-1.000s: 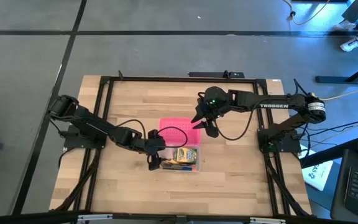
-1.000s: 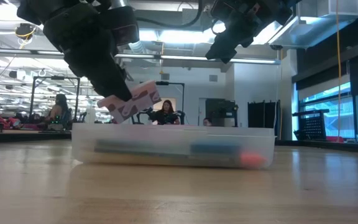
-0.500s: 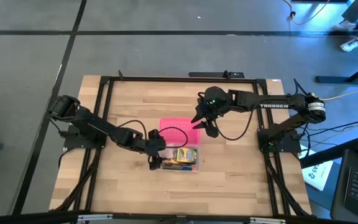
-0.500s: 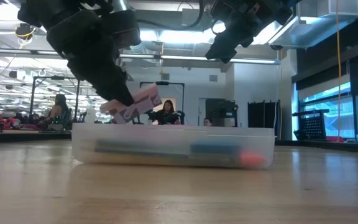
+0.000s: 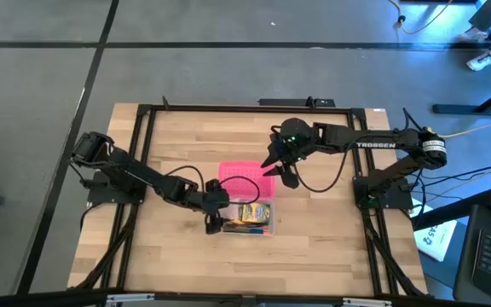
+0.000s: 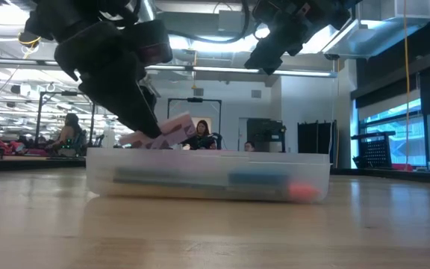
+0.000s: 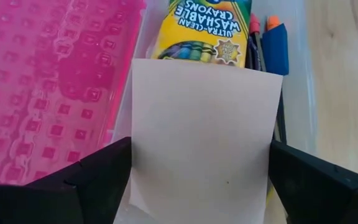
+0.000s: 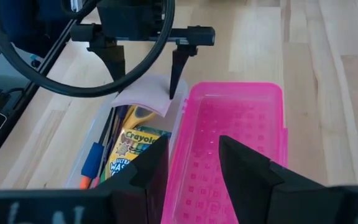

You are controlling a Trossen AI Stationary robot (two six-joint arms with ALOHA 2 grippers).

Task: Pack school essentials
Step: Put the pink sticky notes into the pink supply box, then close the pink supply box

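High view shows the left gripper (image 5: 215, 220) at the left end of a clear case (image 5: 268, 228) lying near the middle of the tabletop (image 5: 314, 247). Just beyond the case, on its far side, lies the pink lid (image 5: 233, 176), open side up. The left fingers (image 7: 98, 180) are spread wide and clamp the pale pink square pad (image 7: 201, 143) by its two opposite edges, holding it tilted over the left end of the case. In the low view the pad (image 6: 172, 128) dips down to the case rim beneath the dark gripper (image 6: 144, 123).

Inside the case lies the yellow-green crayon box (image 7: 201, 31), with a blue-capped marker (image 7: 276, 46) and an orange-tipped one beside it along the near wall. From the right wrist view the yellow-handled scissors (image 8: 143, 114) show under the pad's edge, beside the crayon box (image 8: 132, 149).

The right gripper (image 5: 278, 167) hangs in the air above the right far corner of the pink lid, its fingers (image 8: 247, 171) partly apart and holding nothing. People sit in the room well behind the tabletop.
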